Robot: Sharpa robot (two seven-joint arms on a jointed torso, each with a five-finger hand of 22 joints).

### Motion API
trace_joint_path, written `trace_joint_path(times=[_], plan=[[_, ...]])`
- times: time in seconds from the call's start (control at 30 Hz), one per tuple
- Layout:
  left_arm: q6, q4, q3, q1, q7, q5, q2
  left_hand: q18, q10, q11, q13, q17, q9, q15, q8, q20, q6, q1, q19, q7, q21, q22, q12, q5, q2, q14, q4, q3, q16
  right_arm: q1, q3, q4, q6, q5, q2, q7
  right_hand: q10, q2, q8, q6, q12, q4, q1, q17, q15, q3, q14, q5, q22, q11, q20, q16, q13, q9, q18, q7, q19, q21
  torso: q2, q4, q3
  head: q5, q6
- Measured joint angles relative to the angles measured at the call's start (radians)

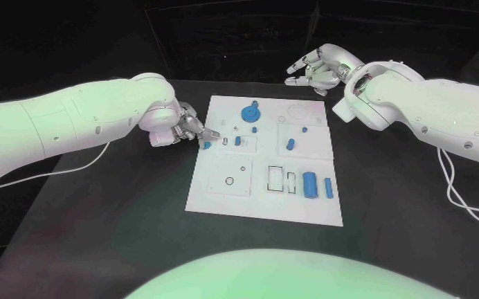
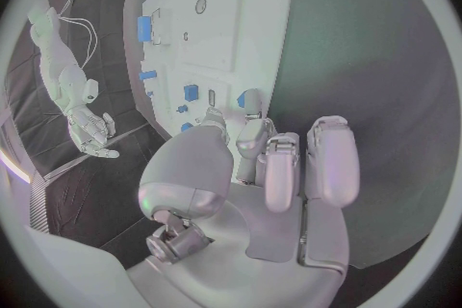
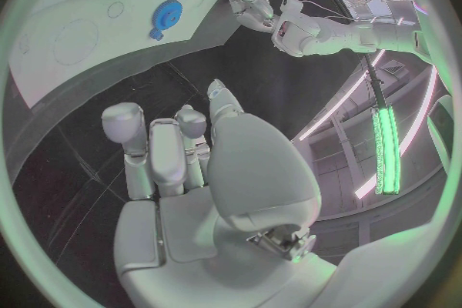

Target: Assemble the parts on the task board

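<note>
On the black table (image 1: 120, 230) lies the white task board (image 1: 268, 195), with small blue parts on it. At the board's left edge, the left hand (image 1: 185, 127) reaches in, and its fingertips (image 1: 212, 134) sit right by a small blue part (image 1: 207, 145) on that edge. In the left wrist view the fingers (image 2: 252, 140) are bent in close together over this little blue piece (image 2: 242, 99), but I cannot tell if they really hold it. Near the far end of the board sits a round blue gear (image 1: 250, 113), and two long blue parts (image 1: 311, 185) lie side by side near the close right corner. The right hand (image 1: 315, 69) hangs above the table past the board's far right corner, well apart from the parts. Its fingers (image 3: 154, 150) are spread a little and hold nothing.
</note>
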Motion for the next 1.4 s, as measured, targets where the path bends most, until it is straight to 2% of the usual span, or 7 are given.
trace_joint_path(times=[0.73, 1.17, 1.4], plan=[[0.036, 0.005, -0.002, -0.003, -0.005, -0.016, -0.006, 0.0, 0.011, -0.004, 0.019, 0.0, 0.003, 0.0, 0.004, 0.0, 0.004, 0.014, 0.0, -0.003, 0.008, 0.0, 0.007, 0.0, 0.004, 0.0, -0.005, -0.006, 0.0, 0.0, 0.0, -0.002, 0.001, 0.0, 0.001, 0.0, 0.0, 0.0, 0.0, 0.0, 0.0, 0.0, 0.0, 0.0, 0.0, 0.0, 0.0, 0.0, 0.0, 0.0, 0.0, 0.0, 0.0, 0.0, 0.0, 0.0, 0.0, 0.0, 0.0, 0.0031, -0.0012, -0.001, -0.004], [0.036, -0.004, -0.002, -0.004, -0.005, -0.023, -0.008, 0.0, 0.014, -0.007, 0.024, 0.0, 0.005, 0.0, 0.009, 0.0, 0.004, 0.019, 0.0, -0.003, 0.014, 0.0, 0.012, 0.0, 0.009, 0.0, -0.005, -0.006, 0.0, -0.001, 0.0, -0.004, 0.002, 0.0, 0.003, 0.0, 0.0, 0.0, 0.0, 0.0, 0.0, 0.0, 0.0, 0.0, 0.0, 0.0, 0.0, 0.0, 0.0, 0.0, 0.0, 0.0, 0.0, 0.0, 0.0, 0.0, 0.0, 0.0, -0.001, 0.0019, -0.0002, 0.004, -0.008], [0.036, -0.013, -0.003, -0.01, -0.005, -0.025, 0.0, 0.0, 0.014, -0.007, 0.024, 0.0, 0.004, 0.0, 0.009, 0.0, 0.004, 0.019, 0.0, -0.003, 0.014, 0.0, 0.012, 0.0, 0.009, 0.0, -0.005, -0.005, 0.0, -0.002, 0.0, -0.005, 0.002, 0.0, 0.003, 0.0, 0.0, 0.0, 0.0, 0.0, 0.0, 0.0, 0.0, 0.0, 0.0, 0.0, 0.0, 0.0, 0.0, 0.0, 0.0, 0.0, 0.0, 0.0, 0.0, 0.0, 0.0, 0.0, -0.001, 0.001, 0.0, 0.004, -0.009]])
